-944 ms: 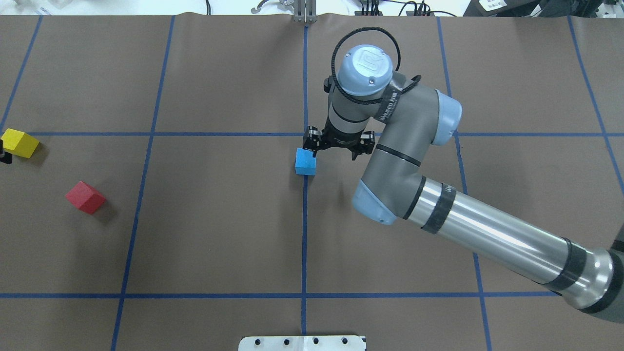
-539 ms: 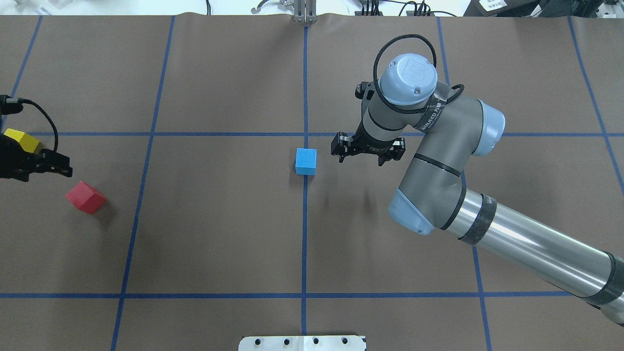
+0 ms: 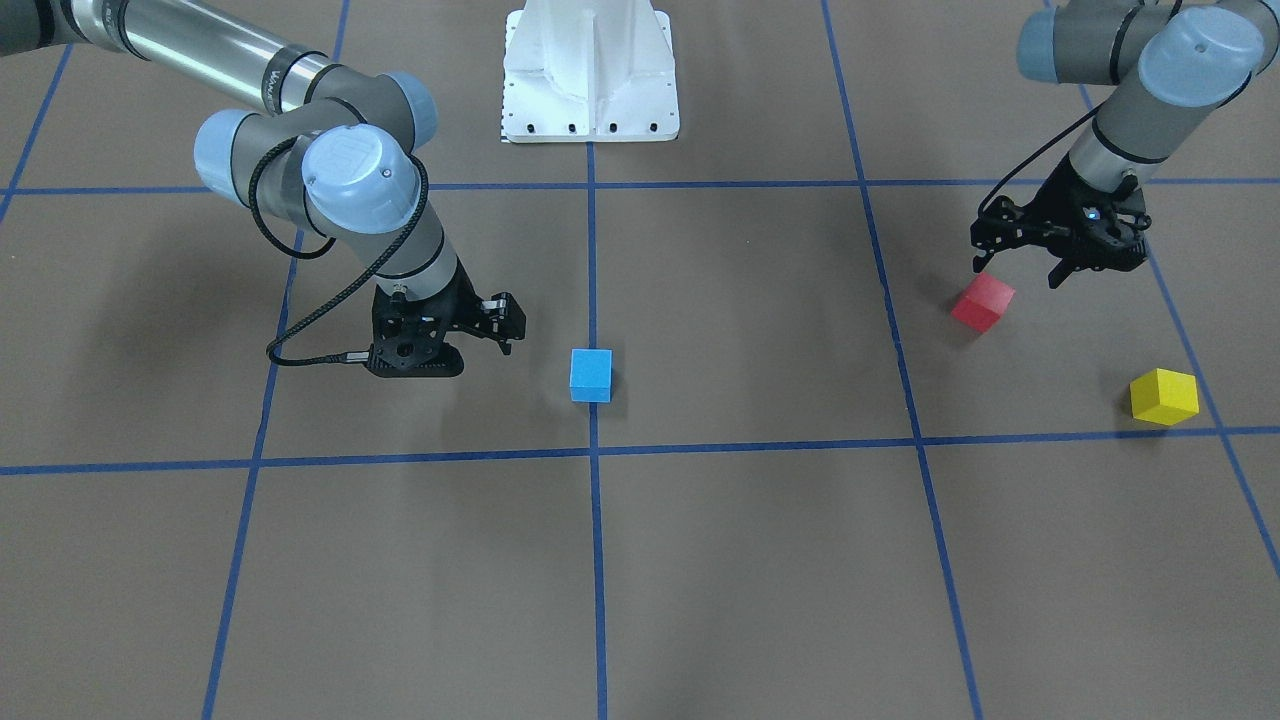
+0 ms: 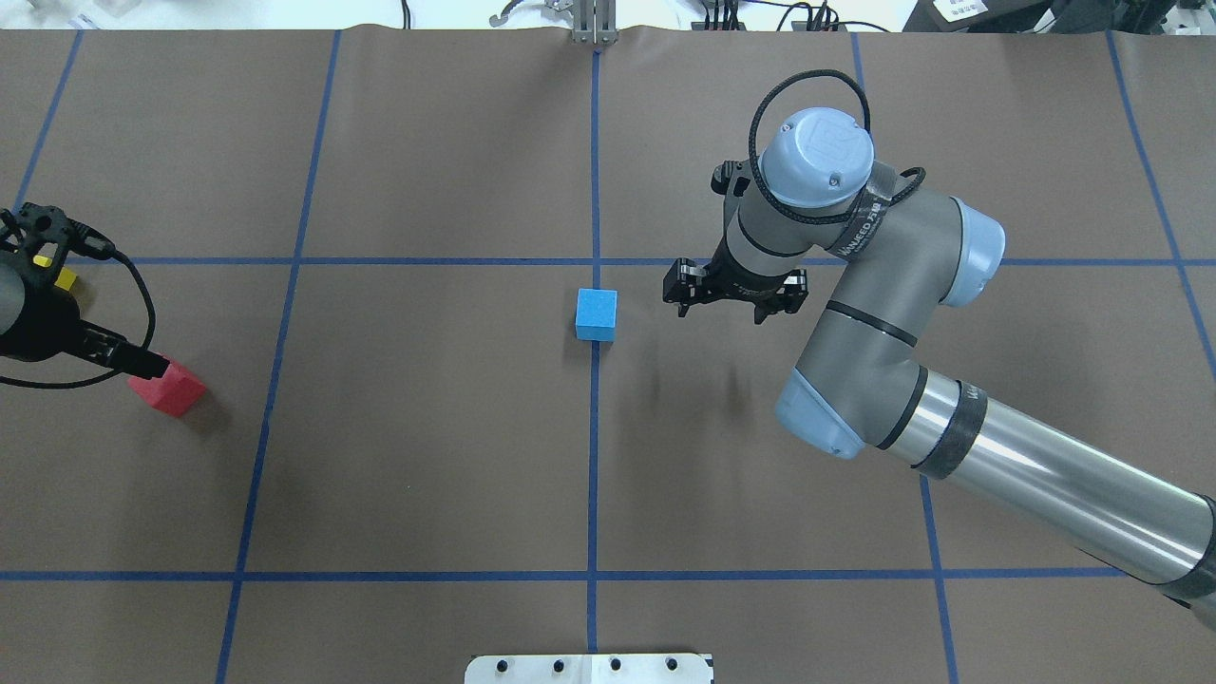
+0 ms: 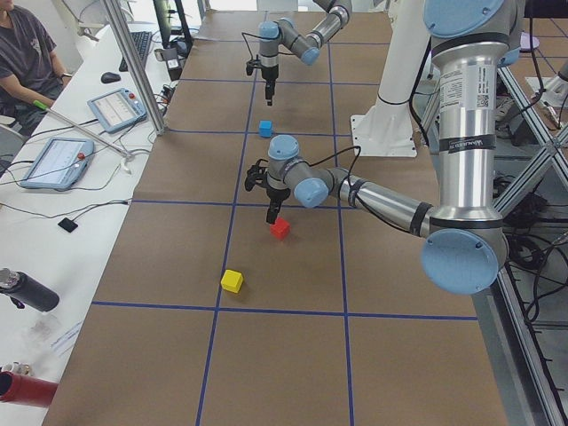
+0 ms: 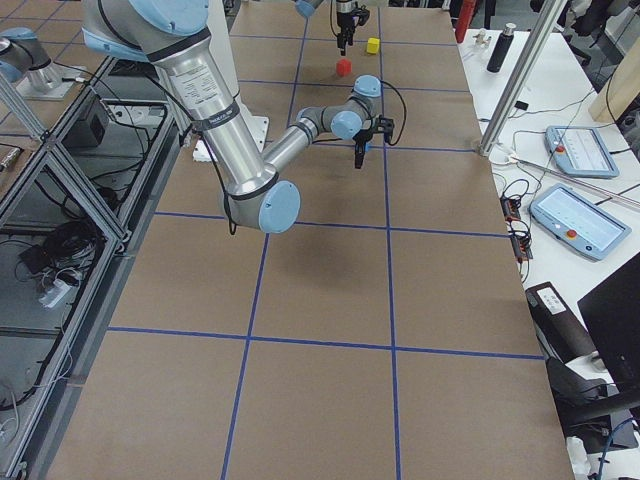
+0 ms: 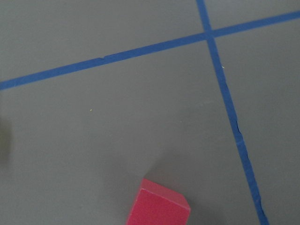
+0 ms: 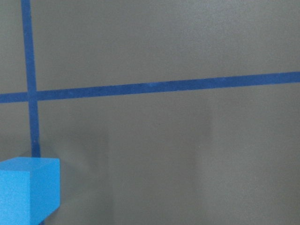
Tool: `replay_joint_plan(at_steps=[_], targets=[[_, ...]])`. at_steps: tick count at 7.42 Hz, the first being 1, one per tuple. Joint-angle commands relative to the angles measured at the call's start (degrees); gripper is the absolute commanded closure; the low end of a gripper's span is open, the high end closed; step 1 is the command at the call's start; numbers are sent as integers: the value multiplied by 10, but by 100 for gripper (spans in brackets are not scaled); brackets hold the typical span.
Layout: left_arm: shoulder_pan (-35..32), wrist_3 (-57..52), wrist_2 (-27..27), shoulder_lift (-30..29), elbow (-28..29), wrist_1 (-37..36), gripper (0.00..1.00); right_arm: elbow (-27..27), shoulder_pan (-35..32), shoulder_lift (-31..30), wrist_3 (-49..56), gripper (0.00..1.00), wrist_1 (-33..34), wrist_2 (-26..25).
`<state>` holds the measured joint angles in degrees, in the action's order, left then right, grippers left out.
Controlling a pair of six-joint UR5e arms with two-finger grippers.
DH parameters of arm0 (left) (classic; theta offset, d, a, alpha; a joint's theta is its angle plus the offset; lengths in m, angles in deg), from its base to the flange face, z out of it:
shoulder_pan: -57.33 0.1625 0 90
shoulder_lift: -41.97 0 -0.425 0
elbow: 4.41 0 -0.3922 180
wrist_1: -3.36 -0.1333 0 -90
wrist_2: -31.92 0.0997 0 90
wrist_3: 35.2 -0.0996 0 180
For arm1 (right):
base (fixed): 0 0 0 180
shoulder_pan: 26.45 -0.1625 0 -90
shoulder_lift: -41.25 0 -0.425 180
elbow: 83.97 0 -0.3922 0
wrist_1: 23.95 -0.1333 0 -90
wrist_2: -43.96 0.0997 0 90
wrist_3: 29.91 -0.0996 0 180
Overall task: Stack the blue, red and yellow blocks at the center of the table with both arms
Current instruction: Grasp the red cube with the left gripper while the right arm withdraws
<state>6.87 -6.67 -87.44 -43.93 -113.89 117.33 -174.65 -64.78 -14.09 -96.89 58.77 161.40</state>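
The blue block (image 4: 596,314) stands alone on the centre tape line, also in the front view (image 3: 591,374) and low left in the right wrist view (image 8: 29,190). My right gripper (image 4: 733,302) is open and empty, a short way to the block's right. The red block (image 3: 982,302) lies far out on my left side and shows at the bottom of the left wrist view (image 7: 158,208). My left gripper (image 3: 1015,272) is open above it, one fingertip over its edge. The yellow block (image 3: 1163,396) lies beyond the red one, mostly hidden by the left gripper in the overhead view.
Brown table cover with a blue tape grid (image 4: 594,475). The white robot base plate (image 3: 590,70) sits at the near middle edge. An operators' desk with tablets (image 5: 53,160) and a seated person (image 5: 27,53) runs along the far side.
My right gripper moved right, away from the blue block, which stayed put. My left arm came in from the left edge and moved over the red block, covering most of the yellow block in the overhead view.
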Motion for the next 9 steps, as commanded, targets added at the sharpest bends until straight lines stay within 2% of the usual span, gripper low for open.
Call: replay_joint_plan(at_steps=[1,4,9], targets=[[20,-57,1,-5,15,1,2,-26,-10,-28,2,0,0,3],[28,-115,-2,-13,43,1,0,-35,-10,-42,5,0,0,2],[29,-114,-7,-49,83,1,0,-35,-9,-44,5,0,0,-1]])
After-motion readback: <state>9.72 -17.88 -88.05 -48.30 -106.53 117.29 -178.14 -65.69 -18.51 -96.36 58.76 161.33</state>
